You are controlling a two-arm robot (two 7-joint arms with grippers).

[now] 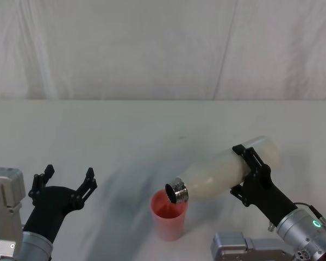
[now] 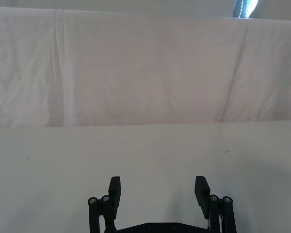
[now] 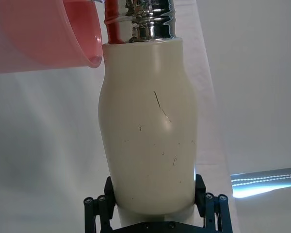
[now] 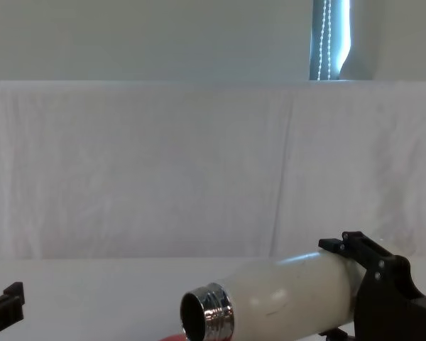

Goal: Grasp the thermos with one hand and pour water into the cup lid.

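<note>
White-draped table: right gripper clamped round thermos lower body, neck tipped over cup lid; rigid, smooth, likely heavy and slippery, so mid-body hold suits; left gripper spread, idle at left.

left gripper — matte black, two slim fingers on linked bars with small silver screws at pivots; silver-grey cylindrical wrist, light grey boxy housing with screw holes beside it. right gripper — same black linkage fingers, black tapered body, silver wrist ring with green glowing light, thin black cable.
</note>
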